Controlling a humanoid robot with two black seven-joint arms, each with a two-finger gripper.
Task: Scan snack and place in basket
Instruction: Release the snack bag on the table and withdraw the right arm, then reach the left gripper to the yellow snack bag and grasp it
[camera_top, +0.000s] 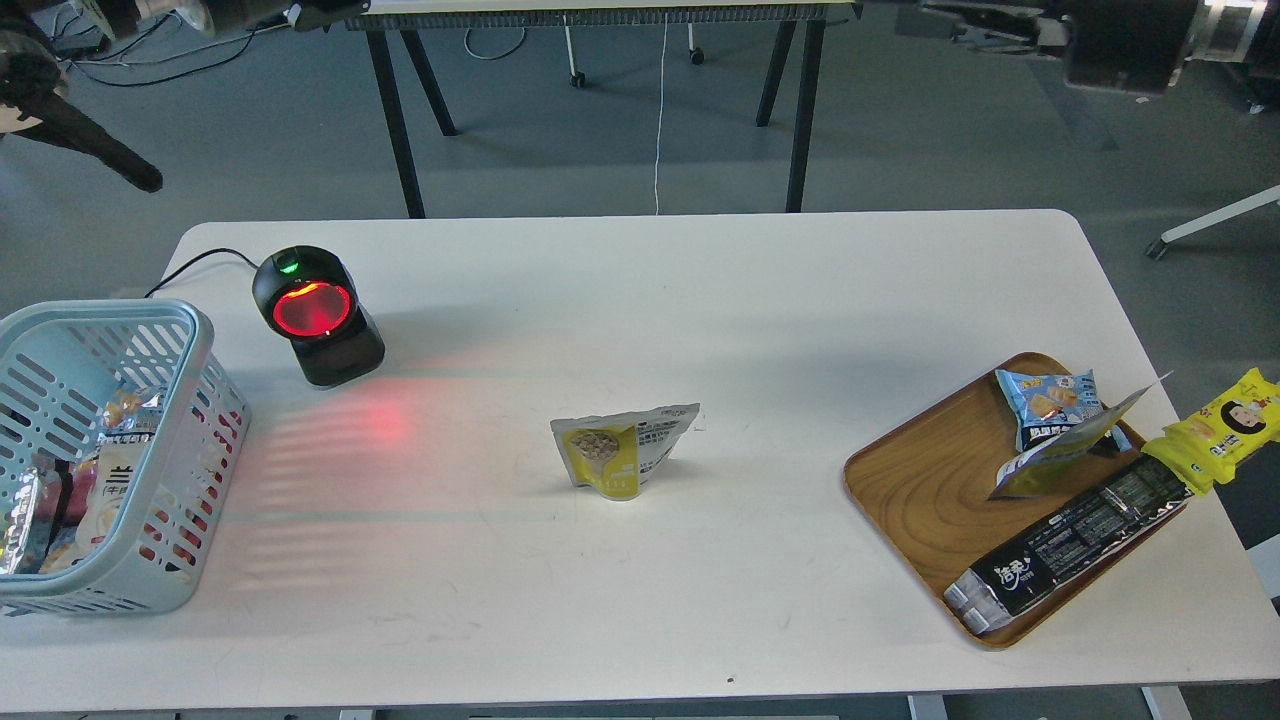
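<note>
The snack (622, 457), a small pouch with a yellow front, a round picture of pale balls and a printed white back, stands slightly folded on the white table near its middle, with nothing touching it. The light blue basket (192, 335) stands at the table's left edge and holds several packets. My right gripper shows in part at the top edge, on the right. Only dark parts of my left arm (70, 150) at the top left corner and of my right arm (1120, 40) at the top right corner are in view.
A black scanner (318, 315) with a glowing red window stands at the back left and casts red light on the table. A wooden tray (930, 490) at the right holds a small blue packet (1050, 398), a long black packet (1070, 545) and a leaning pouch (1065, 452). A yellow packet (1225, 425) overhangs the table's right edge.
</note>
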